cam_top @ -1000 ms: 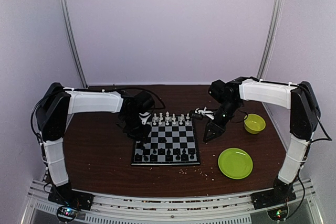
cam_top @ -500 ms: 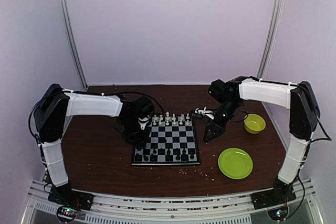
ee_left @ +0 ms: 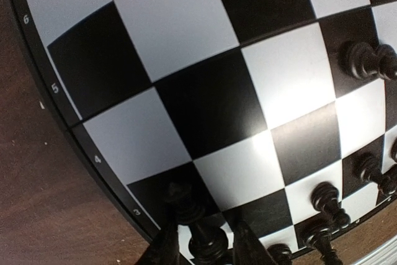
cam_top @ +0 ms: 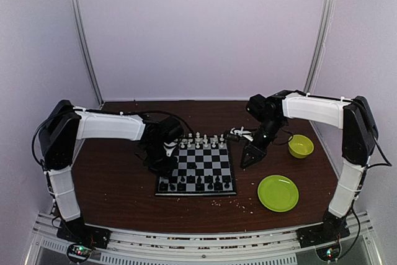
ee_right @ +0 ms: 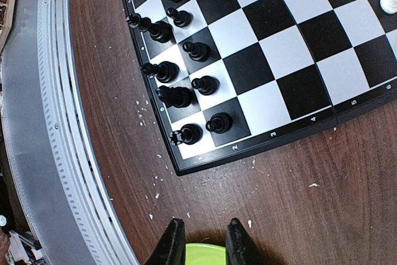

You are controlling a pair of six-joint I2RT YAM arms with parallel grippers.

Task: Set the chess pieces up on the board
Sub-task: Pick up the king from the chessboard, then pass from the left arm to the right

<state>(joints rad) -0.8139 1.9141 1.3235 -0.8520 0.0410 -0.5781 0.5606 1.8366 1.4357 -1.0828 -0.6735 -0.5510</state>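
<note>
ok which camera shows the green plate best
The top external view: the green plate shows whole there, to the right of the board. The right wrist view catches only a sliver of it at the bottom edge, between its fingers. The left wrist view shows none of it.

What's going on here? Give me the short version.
Two robot arms are setting up a chessboard. Most black pieces stand along the near side and white pieces along the far side. The left gripper hangs low over the board's left edge, its open fingers either side of one black piece. The right gripper is open and empty over the table, right of the board, near a green plate.
</note>
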